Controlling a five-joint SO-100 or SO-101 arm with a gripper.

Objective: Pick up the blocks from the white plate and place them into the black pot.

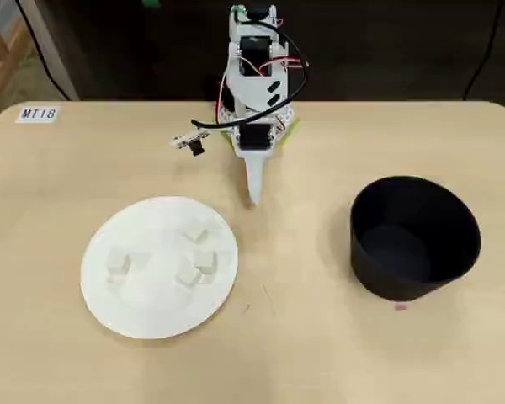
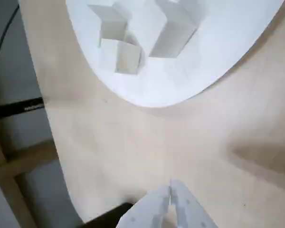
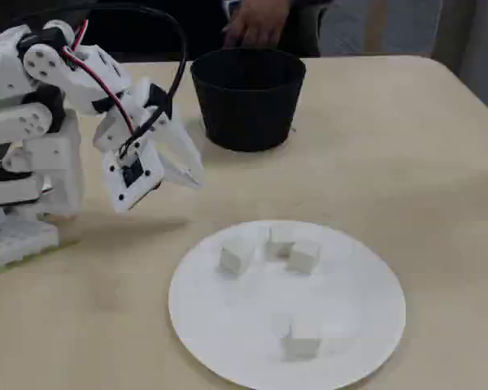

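Several small off-white blocks lie on the white plate at the front left of the overhead view: a cluster of three on its right side and one on its left. In the fixed view the cluster sits at the plate's far side and a single block near the front. The black pot stands apart from the plate and looks empty. My gripper hovers shut, holding nothing, between plate and pot, just beyond the plate's rim.
The arm's base stands at the table's back edge. A label reading MT18 lies at the back left. A person's hand rests behind the pot. In the wrist view the table edge runs close on the left.
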